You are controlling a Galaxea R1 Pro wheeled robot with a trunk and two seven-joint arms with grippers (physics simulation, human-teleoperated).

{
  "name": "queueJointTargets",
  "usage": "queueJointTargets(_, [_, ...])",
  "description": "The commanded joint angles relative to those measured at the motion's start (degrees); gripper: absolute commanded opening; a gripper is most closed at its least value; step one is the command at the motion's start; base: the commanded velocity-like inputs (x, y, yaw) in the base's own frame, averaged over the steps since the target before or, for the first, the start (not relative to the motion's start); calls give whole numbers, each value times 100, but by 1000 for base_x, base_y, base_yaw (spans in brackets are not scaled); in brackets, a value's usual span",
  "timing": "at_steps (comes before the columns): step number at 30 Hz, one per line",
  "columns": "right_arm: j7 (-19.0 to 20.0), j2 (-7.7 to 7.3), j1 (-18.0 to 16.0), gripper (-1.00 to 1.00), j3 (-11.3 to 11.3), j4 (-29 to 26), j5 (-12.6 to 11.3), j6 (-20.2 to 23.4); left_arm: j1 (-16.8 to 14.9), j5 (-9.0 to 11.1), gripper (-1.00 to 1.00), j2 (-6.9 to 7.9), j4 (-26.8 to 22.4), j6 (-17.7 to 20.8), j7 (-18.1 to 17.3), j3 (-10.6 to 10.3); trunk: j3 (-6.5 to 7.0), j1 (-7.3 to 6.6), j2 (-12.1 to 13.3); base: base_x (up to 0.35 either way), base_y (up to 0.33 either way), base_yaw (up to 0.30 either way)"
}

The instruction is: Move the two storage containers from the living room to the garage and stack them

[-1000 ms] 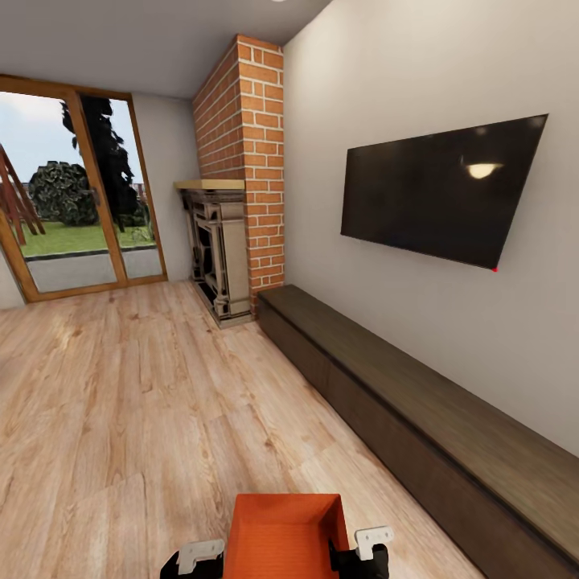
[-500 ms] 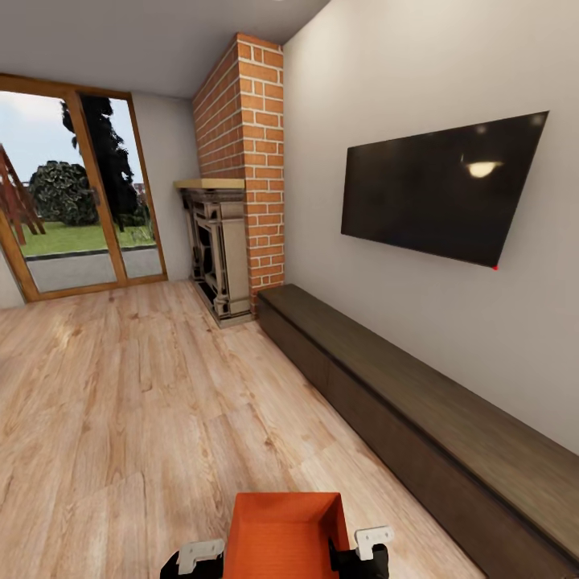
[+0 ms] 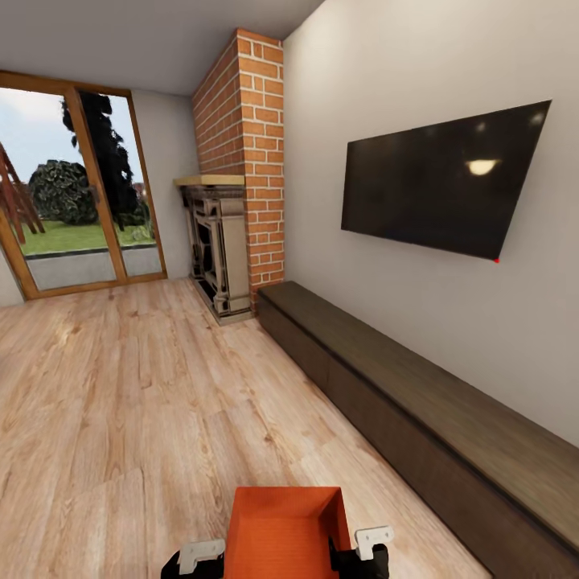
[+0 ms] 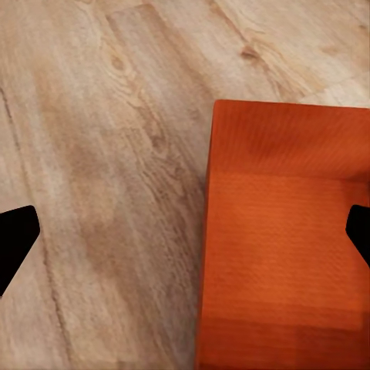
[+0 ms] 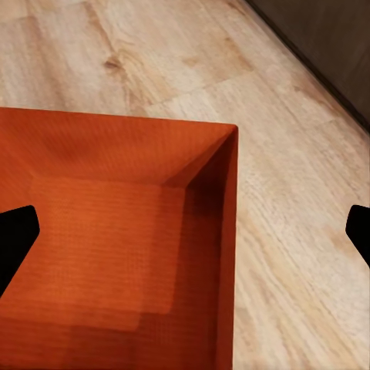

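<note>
The robot is standing in the living room, with the wood floor spreading out ahead, glass doors at the far end, a brick fireplace beside them, a black TV on the wall and a long dark cabinet running under it. Low in the head view, right in front of the robot, an orange box is sitting between the two arms, open side up and empty. The left gripper is just beside one side wall of the box and the right gripper is just beside the other. In both wrist views the dark finger tips are showing far apart at the picture edges, so the fingers look spread wide, and neither pair is gripping a wall yet. The job right now looks like getting hold of this box. To do it well, the robot should be keeping both arms level so the box is not tipping. It should be moving slowly and staying well away from the cabinet. It should be closing the fingers evenly on both sides, because the thin walls could slip out. The second box is not in these pictures.
</note>
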Motion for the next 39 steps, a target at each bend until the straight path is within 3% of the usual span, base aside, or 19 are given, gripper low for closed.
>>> queueJointTargets(1, [-48, -3, -4, 100, 36, 5, 24, -11, -5, 48, 100, 0, 4, -23, 32, -56, -6, 0, -4, 0, 0, 0])
queueJointTargets(39, [-12, -75, -4, 100, -38, 9, 15, -8, -5, 62, 100, 4, 3, -18, 32, -36, -6, 0, -4, 0, 0, 0])
